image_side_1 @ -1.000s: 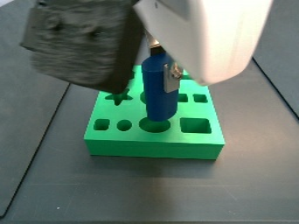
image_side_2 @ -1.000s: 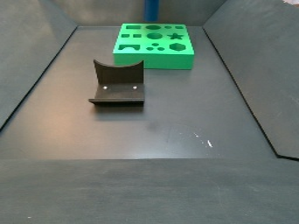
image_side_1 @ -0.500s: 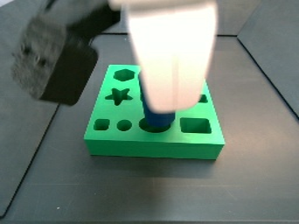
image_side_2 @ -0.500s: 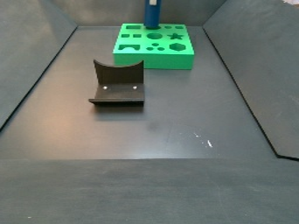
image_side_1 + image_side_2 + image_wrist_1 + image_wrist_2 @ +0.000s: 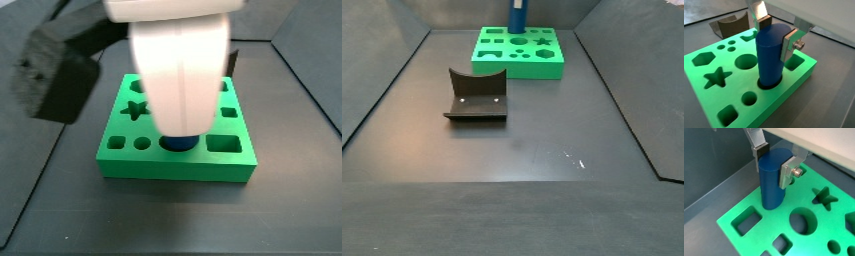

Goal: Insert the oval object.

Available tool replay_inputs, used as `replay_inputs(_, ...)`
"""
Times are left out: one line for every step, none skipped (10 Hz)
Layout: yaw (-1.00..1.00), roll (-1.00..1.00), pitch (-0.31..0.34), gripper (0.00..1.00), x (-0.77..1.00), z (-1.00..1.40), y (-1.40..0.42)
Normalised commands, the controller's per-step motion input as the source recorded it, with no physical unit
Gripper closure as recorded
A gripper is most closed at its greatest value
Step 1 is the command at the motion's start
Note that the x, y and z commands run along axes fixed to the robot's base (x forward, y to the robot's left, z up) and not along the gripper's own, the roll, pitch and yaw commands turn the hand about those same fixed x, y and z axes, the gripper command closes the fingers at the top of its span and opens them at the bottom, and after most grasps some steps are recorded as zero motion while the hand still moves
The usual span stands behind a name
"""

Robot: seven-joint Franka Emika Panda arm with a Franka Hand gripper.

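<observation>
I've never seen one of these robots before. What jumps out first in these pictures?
A tall blue oval object stands upright with its lower end in a hole of the bright green block, which is full of cut-out shapes such as a star and a hexagon. The gripper clamps the peg near its top between silver fingers. Out on the dark floor, apart from the block, stands the fixture.

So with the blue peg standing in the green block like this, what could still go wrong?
The gripper is above the green block, its jaws at the top of the oval object.

1. The oval object's base sits in its hole, but most still stands proud; it might bind if pushed off-axis.

2. Opening now could leave it only partly seated.
</observation>
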Motion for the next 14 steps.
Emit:
replay_inputs(0.0,-0.28,-0.069,1.0,-0.39,0.0,0.17)
replay_inputs(-0.03,-0.22,-0.049,1.0,-0.32,0.0,0.11)
replay_inputs(-0.24,-0.21,0.0,1.0,0.0,-0.17,0.0)
replay_inputs(-0.39,-0.09,0.077,1.0,0.13,-0.29,0.0)
replay_inputs(-0.52,0.0,0.201,1.0,0.31,-0.26,-0.07)
replay_inputs(-0.51,0.0,0.224,1.0,0.29,-0.26,-0.06)
replay_inputs(-0.43,0.0,0.183,1.0,0.3,-0.31,-0.02)
replay_inputs(-0.3,-0.01,0.174,1.0,0.39,-0.37,0.0)
replay_inputs(-0.3,-0.13,0.174,1.0,0.38,-0.45,0.0)
replay_inputs(-0.22,-0.17,0.137,1.0,0.32,-0.37,0.03)
replay_inputs(0.0,-0.18,0.071,1.0,0.29,-0.26,0.14)
replay_inputs(0.21,-0.12,0.011,1.0,0.28,-0.15,0.24)
replay_inputs(0.11,-0.04,0.0,1.0,0.09,0.0,0.05)
replay_inputs(0.0,0.0,0.0,1.0,0.0,0.0,0.0)
